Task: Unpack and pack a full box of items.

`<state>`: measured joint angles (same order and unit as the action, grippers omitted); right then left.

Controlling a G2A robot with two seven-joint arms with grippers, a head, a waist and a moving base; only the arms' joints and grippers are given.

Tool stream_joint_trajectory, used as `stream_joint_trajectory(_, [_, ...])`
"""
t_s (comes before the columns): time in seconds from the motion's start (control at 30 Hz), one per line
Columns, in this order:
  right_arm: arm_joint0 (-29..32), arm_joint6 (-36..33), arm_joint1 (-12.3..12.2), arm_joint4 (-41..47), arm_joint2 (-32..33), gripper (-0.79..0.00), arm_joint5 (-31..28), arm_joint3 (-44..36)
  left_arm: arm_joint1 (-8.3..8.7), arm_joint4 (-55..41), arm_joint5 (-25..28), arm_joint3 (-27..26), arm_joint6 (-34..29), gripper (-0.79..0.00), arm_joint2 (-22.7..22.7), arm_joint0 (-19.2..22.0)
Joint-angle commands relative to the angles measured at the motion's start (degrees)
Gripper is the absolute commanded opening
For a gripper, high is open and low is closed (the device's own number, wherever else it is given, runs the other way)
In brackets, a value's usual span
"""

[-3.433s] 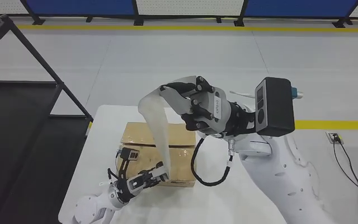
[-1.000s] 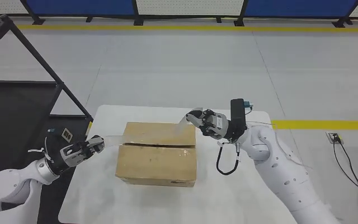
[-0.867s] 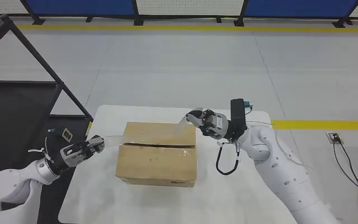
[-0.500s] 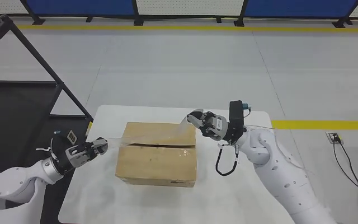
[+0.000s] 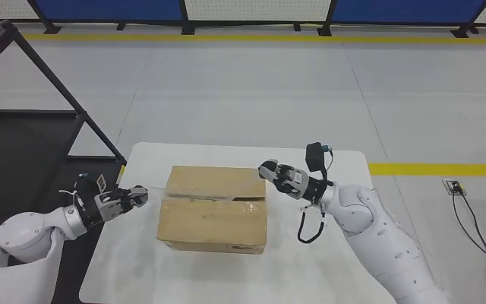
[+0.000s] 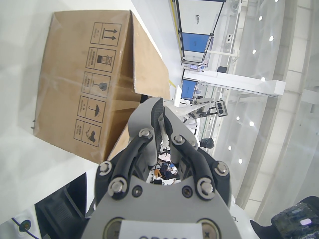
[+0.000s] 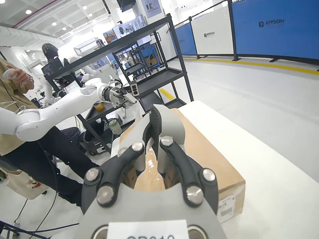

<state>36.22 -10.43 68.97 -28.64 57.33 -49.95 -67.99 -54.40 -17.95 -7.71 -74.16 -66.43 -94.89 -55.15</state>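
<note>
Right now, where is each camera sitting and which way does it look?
Top view: above the arms, looking down at the table and box; both arms show, left tool and right tool at opposite box ends.
Left wrist view: on the left wrist, looking past its tool, shut on tape, at the box's printed end.
Right wrist view: on the right wrist, looking over its tape-pinching tool along the box toward a black rack.
Shared: top and right wrist views both show the box and left tool.

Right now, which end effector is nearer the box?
The right end effector, shut on tape at the box's far right corner. The left end effector stands off the box's left side with a gap.
</note>
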Motion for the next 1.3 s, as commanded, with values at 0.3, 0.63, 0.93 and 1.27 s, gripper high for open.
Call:
stream_joint_trajectory(0.3, [0.64,-4.04,-0.08,0.43,1.02,-0.785,5.46,0.46,0.19,0.20,-0.39,5.18,-1.11,-0.785,3.97,3.60])
stream_joint_trajectory(0.63, [2.49,-6.70,-0.53,1.62,2.82,-0.785,6.82,-0.29,0.30,-0.15,-0.78,8.49,-2.39,-0.785,6.99,6.39])
stream_joint_trajectory(0.93, [3.97,-8.52,-0.93,1.60,4.27,-0.785,8.54,-2.08,0.38,0.54,-0.44,11.39,-1.73,-0.785,9.27,8.41])
stream_joint_trajectory(1.27, [4.33,-10.66,-1.01,2.18,4.60,-0.785,9.03,-2.70,0.61,0.32,1.01,13.58,-2.16,-0.683,10.59,9.37])
